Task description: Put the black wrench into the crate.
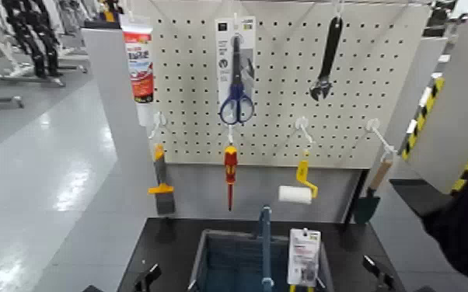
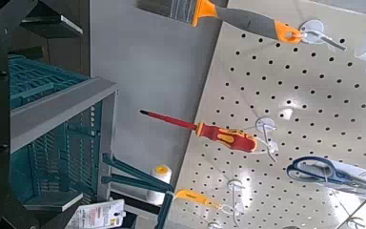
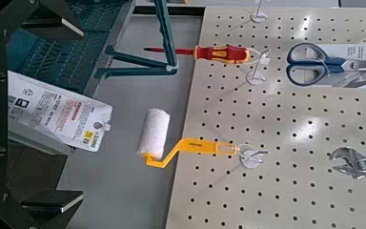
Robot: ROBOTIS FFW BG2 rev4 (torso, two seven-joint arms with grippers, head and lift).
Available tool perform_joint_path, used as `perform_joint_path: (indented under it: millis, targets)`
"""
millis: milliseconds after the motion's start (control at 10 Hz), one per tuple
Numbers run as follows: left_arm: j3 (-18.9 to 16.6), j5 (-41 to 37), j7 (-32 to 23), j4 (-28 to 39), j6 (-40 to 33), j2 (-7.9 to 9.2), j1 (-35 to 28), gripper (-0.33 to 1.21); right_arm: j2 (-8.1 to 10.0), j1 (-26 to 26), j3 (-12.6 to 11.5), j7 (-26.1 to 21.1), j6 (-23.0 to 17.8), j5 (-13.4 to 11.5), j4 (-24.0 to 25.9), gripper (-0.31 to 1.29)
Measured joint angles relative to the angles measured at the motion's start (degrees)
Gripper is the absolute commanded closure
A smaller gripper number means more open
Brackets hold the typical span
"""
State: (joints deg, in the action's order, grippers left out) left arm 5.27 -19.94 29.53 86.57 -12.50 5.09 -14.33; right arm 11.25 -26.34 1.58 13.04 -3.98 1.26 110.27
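The black wrench [image 1: 328, 58] hangs from a hook at the upper right of the white pegboard [image 1: 284, 132], jaw head down. Its head also shows at the edge of the right wrist view [image 3: 357, 162]. The crate [image 1: 200, 260] stands on the black table below the board, with its upright handle bar [image 1: 266, 248] in the middle. It shows in both wrist views [image 2: 62, 100] [image 3: 76, 48]. My left gripper [image 1: 148, 277] and right gripper [image 1: 377, 273] sit low on either side of the crate, both open and empty, far below the wrench.
On the board hang blue-handled scissors [image 1: 237, 85], a red-and-yellow screwdriver [image 1: 230, 171], a yellow paint roller [image 1: 299, 186], a brush [image 1: 162, 186], a tube [image 1: 138, 66] and a trowel [image 1: 369, 198]. A white packet [image 1: 304, 256] leans in the crate. A dark shape [image 1: 462, 225] fills the right edge.
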Motion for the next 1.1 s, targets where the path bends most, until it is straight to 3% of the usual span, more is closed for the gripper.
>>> perform_joint_path:
  millis: [200,500,700,1100]
  targets:
    - [0.0,0.0,0.0,0.0,0.1,-0.06,0.0,0.10,0.39,1.2,-1.6,0.7,1.6,0.6,1.1,0.12]
    - [0.3,-0.2,0.0,0.0,0.1,0.00,0.1,0.10,-0.39,6.1,-4.3,1.9,2.6,3.1,1.4,0.12]
    - [0.3,-0.2,0.0,0.0,0.2,0.01,0.1,0.10,-1.62,9.5,-6.4,4.8,6.1,4.1,2.4,0.11]
    - [0.8,-0.4,0.0,0.0,0.4,0.07,0.4,0.10,-2.34,19.8,-7.3,8.9,12.1,4.3,2.7,0.11]
